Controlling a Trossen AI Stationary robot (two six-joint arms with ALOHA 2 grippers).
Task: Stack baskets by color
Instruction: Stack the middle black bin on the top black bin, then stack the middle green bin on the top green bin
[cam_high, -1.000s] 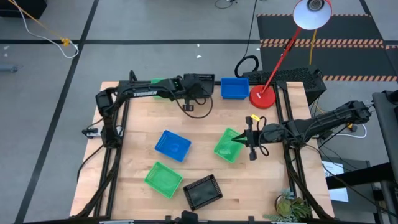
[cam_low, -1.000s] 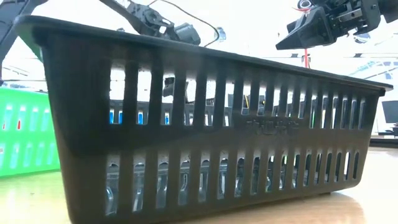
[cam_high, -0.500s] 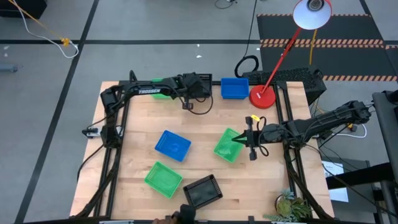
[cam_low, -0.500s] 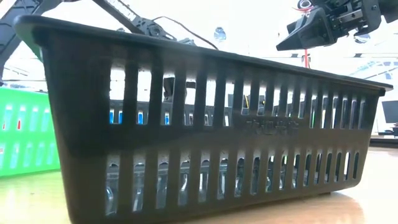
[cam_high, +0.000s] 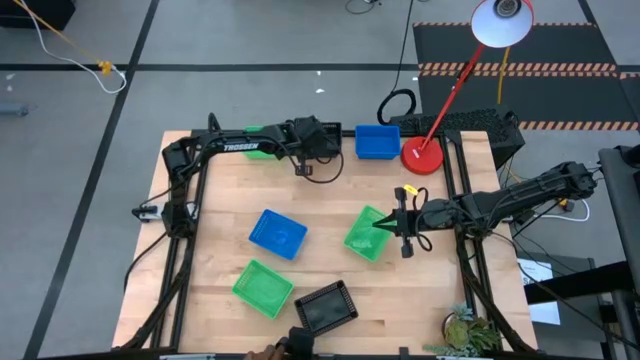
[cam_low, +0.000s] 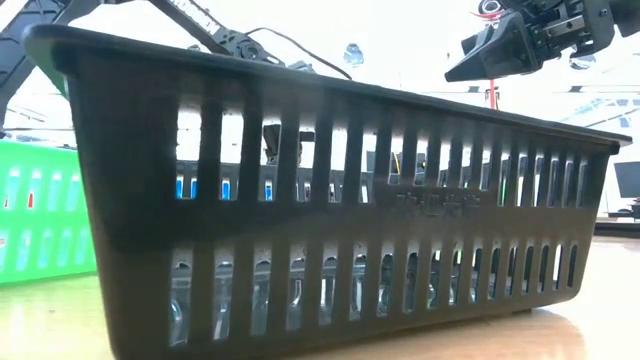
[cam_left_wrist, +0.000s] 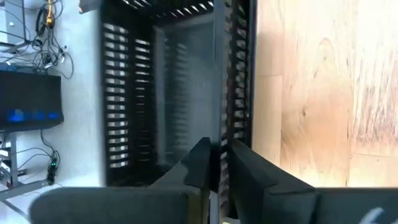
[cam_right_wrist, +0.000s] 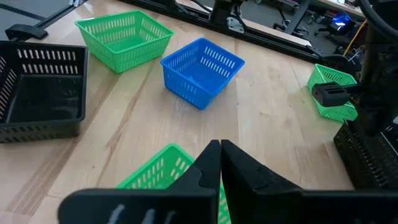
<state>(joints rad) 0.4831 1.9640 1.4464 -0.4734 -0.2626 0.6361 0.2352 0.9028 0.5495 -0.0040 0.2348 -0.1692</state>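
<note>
My left gripper (cam_left_wrist: 219, 163) reaches along the table's far edge to a black basket (cam_high: 322, 133). Its fingers stand a little apart on either side of one basket wall (cam_left_wrist: 235, 106). A green basket (cam_high: 256, 143) lies partly under that arm, and a blue basket (cam_high: 377, 142) stands to the right. On the table rest a blue basket (cam_high: 278, 233), a green basket (cam_high: 263, 287) and a second black basket (cam_high: 326, 307), which fills the low view (cam_low: 330, 210). My right gripper (cam_right_wrist: 220, 155) hangs shut above another green basket (cam_high: 365, 233) and touches nothing. My left gripper comes at the black basket slanting down from the table's left. One finger (cam_left_wrist: 198, 163) is inside it and the other (cam_left_wrist: 249, 169) outside, at the wall's rim (cam_left_wrist: 231, 134). I cannot tell whether the fingers touch the wall. The basket stands upright at the far edge.
A red round lamp base (cam_high: 422, 157) with a slanting red stem stands right of the far blue basket. A small plant (cam_high: 468, 333) sits at the near right corner. A dark shape (cam_high: 297, 344) shows at the near edge. Bare wood lies between the baskets in the table's middle.
My left gripper has sunk at the far edge with the black basket, dropping behind the near basket's rim in the low view. It has then kept still. The dark shape at the near edge has moved a little farther in.
</note>
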